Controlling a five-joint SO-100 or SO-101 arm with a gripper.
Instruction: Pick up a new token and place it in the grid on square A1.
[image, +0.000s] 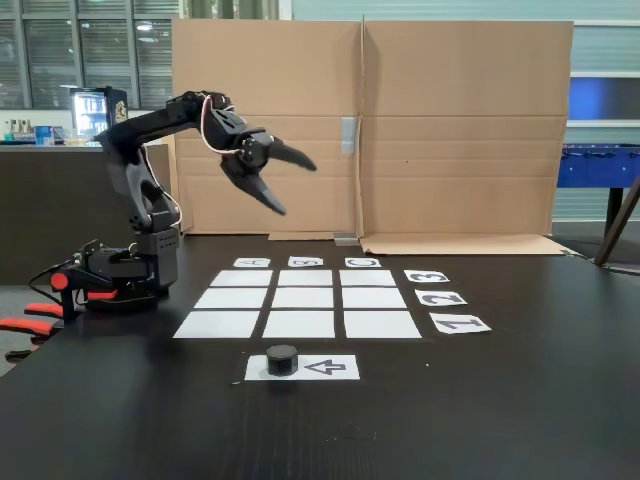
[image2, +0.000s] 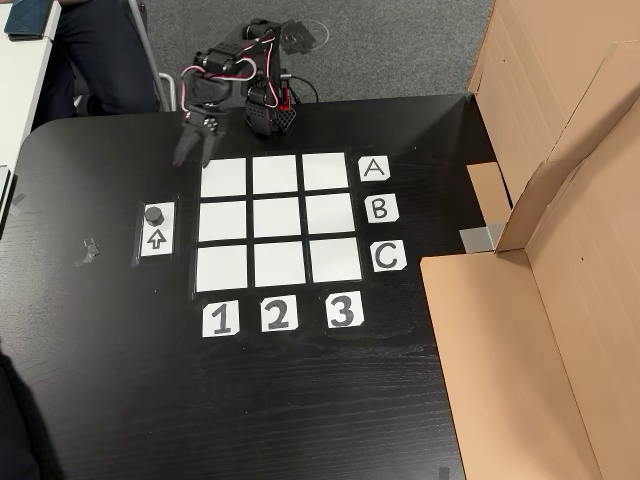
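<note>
The token (image: 282, 359) sits on the arrow sheet (image: 325, 367), at the sheet's 9 o'clock end in the fixed view, untouched. In the other view the token (image2: 153, 214) is at the 12 o'clock end of that sheet (image2: 157, 240), which lies just beside the grid (image2: 278, 222) at the grid's 9 o'clock side.

All nine cells look blank to me in both views, nothing placed. A1 (image2: 224, 177) is the corner cell at 10 o'clock of the grid in the other view, in the row by the A label and the column over the 1 label. In the fixed view A1 (image: 217, 324) is the near corner at 7 o'clock.

My gripper (image: 283, 182) hangs in the air well above the table (image: 500, 420), jaws spread apart, holding nothing. In the other view the gripper (image2: 197, 146) hovers near 11 o'clock of A1, between the arm base and the token.

Progress as I judge it: pick not yet begun. Left: descend to the token, grasp, lift, carry to A1, release.

Writing: labels A (image2: 374, 168), B (image2: 379, 209), C (image2: 387, 256) down the grid's 3 o'clock edge; 1 (image2: 221, 319), 2 (image2: 279, 314), 3 (image2: 343, 309) along the 6 o'clock edge. An outlined arrow is printed on the sheet, pointing at the token. No brands that I can read. Cardboard (image: 460, 130) stands behind the table.
</note>
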